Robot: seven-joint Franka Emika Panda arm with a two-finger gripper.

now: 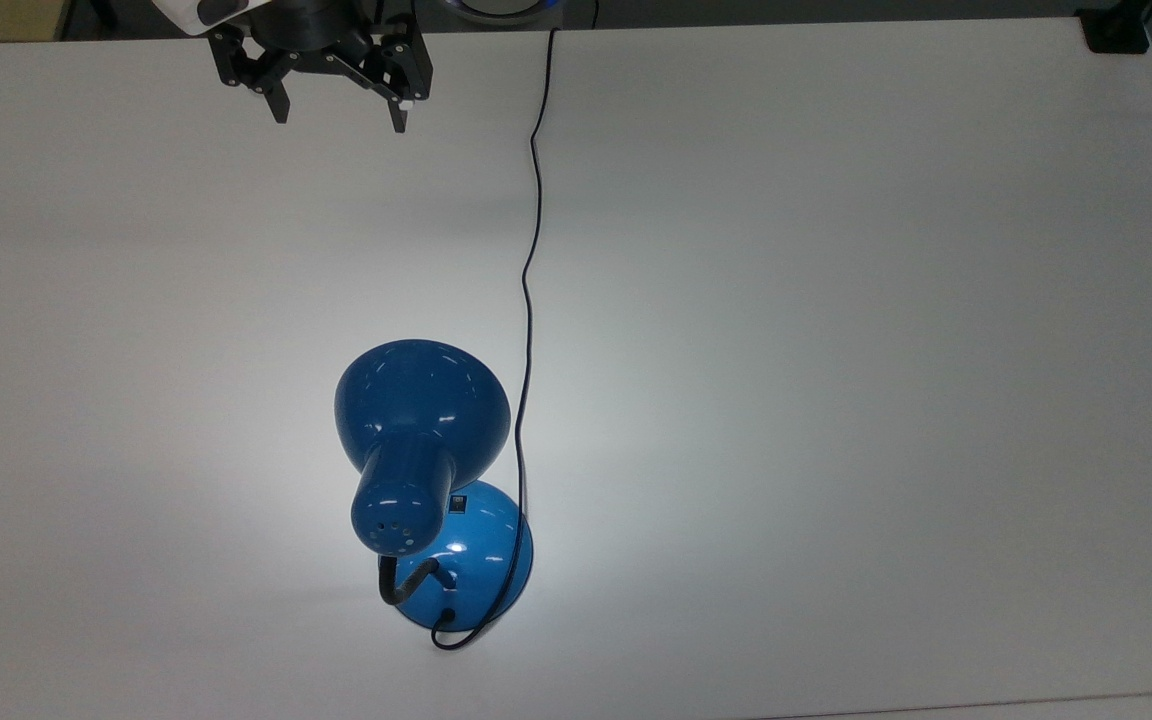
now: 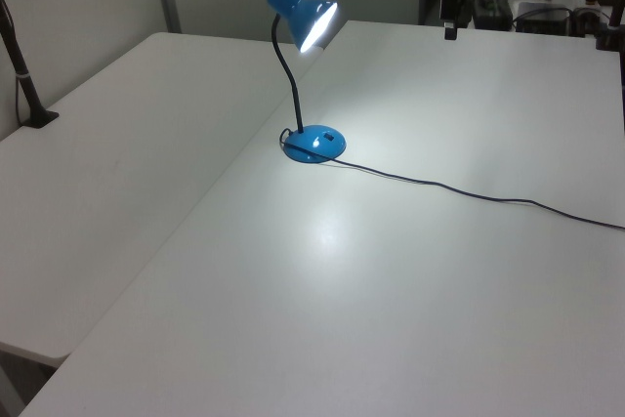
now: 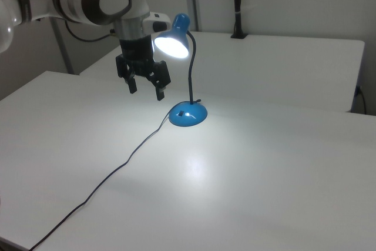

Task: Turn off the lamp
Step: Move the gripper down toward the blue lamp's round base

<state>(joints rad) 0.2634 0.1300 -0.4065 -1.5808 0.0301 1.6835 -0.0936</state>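
Blue lamp (image 2: 305, 19) lit, shade aimed down toward the left view's right, base resting on white tabletop (image 2: 391, 280). Bright patch on tabletop in front of base. Black cord (image 2: 469, 192) trails from base to the left view's right edge. Gripper (image 2: 449, 26) hangs over far tabletop edge, well apart from lamp.
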